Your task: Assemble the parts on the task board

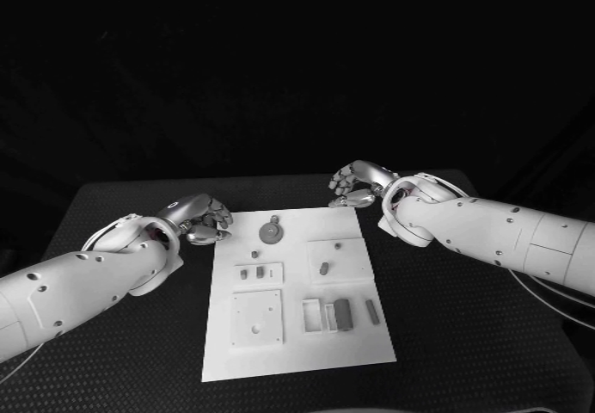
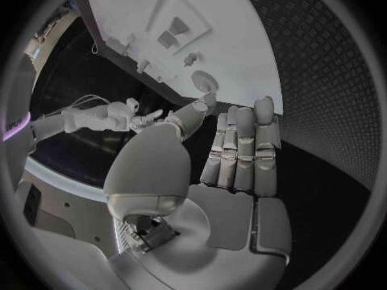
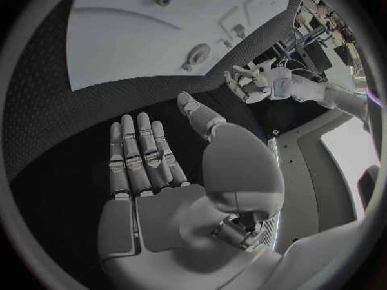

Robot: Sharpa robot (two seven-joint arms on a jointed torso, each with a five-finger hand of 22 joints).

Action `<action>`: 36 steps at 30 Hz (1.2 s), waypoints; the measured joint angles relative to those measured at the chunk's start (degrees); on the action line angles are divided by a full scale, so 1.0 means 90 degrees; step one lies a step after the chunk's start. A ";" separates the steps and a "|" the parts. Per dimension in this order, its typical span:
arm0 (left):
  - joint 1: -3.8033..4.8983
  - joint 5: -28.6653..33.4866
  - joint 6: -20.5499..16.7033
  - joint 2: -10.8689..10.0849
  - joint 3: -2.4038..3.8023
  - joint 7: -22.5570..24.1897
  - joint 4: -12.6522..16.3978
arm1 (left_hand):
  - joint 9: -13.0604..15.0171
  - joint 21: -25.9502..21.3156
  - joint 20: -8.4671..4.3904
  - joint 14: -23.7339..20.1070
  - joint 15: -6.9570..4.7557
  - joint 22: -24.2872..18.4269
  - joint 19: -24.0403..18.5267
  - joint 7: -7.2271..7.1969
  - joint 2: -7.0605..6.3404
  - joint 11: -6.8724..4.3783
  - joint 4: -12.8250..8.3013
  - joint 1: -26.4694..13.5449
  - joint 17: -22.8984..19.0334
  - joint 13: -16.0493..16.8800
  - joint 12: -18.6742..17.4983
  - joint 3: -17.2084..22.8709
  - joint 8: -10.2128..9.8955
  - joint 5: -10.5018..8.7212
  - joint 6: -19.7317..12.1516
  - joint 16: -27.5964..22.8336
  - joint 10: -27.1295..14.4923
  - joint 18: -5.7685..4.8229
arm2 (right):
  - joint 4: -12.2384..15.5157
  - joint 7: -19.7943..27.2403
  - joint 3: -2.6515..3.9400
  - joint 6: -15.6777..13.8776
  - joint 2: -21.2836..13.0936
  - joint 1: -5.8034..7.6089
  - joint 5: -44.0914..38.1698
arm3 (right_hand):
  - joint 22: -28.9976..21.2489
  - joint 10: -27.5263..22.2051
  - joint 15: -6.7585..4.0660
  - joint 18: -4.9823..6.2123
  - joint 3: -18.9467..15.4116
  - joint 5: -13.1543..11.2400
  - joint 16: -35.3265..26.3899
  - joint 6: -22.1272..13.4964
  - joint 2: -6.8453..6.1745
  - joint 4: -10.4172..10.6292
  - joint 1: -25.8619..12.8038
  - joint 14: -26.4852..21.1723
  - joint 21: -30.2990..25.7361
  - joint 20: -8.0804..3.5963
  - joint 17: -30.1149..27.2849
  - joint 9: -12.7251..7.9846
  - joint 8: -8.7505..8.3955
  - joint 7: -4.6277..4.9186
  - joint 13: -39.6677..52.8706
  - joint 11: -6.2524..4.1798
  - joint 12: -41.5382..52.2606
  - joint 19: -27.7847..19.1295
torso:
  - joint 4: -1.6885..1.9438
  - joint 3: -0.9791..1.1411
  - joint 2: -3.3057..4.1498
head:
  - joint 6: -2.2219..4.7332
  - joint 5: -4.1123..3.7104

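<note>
The white task board lies in the middle of the black table. On it sit a round grey part near the far edge, small grey parts in a left recess, two parts on a right block, and long parts near the front right. My left hand hovers just off the board's far left corner, and my right hand is beyond its far right corner. In the wrist views both the left hand and the right hand have straight fingers and hold nothing.
A square plate with a hole and an open frame stand on the board's near half. Black textured table surrounds the board on all sides. The round part lies close to my left fingertips, and the same round part lies ahead of my right hand.
</note>
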 measured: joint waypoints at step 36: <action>0.0068 0.3843 0.0079 -0.0722 -0.0002 0.0346 0.0941 | -0.0044 -0.0468 0.0024 -0.0036 0.0037 -0.0305 -0.0066 0.0083 0.0279 0.0008 0.0104 -0.0285 -0.0177 0.0078 0.0025 -0.0290 0.0000 0.0040 -0.0256 -0.0399 -0.0052 -0.0003 | 0.0830 -0.0282 -0.0621 0.0992 -0.0431 -0.0135 -0.3216 | 0.0919 0.1831 -0.1519 0.0745 -0.0258 0.0000 0.3156 0.0409 -0.0050 0.0056 0.0134 0.3396 0.2091 -0.1022 0.2221 -0.0123 0.0245 -0.0274 0.0573 -0.0768 0.0916 0.4091 | -0.0008 -0.0016 -0.0183 | 0.0046 -0.0009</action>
